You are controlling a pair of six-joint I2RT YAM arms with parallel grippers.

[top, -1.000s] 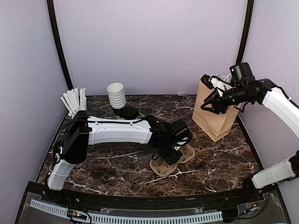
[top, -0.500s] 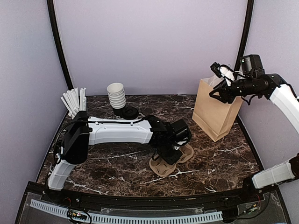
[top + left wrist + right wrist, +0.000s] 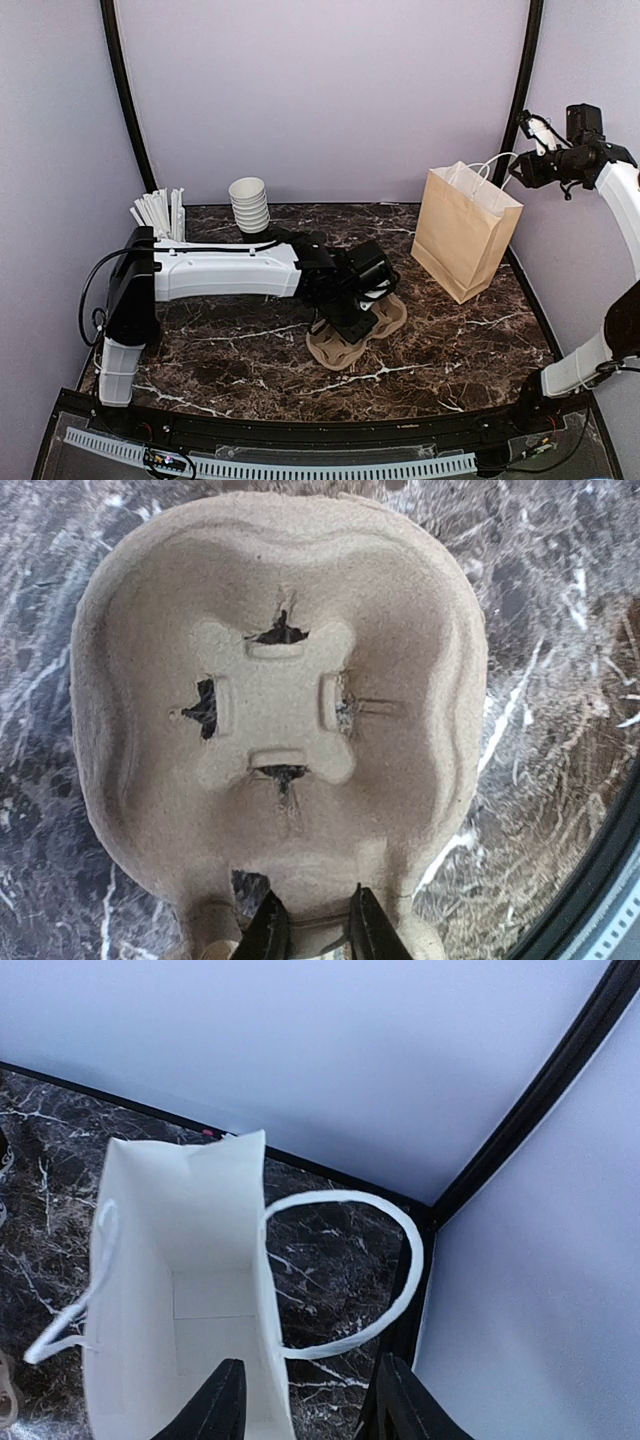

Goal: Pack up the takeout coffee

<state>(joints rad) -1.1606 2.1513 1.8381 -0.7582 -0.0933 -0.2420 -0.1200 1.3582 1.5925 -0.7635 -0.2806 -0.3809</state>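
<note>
No lidded takeout coffee cup shows in any view. A brown pulp cup carrier lies on the marble table near the middle. My left gripper is shut on the bridge between its two wells. The brown paper bag stands open at the back right, and no cup shows in the part of its inside I can see. My right gripper hangs open high above the bag's right side and holds nothing. Below its fingers lie the bag's wall and a white handle loop.
A stack of lidless white cups stands at the back, left of centre. A cup of white sticks stands at the back left. The left arm spans the table's left half. A black frame post runs just behind the right gripper.
My right gripper has risen from the bag's mouth, up and to the right. My left jaws have narrowed on the carrier and drawn it slightly left.
</note>
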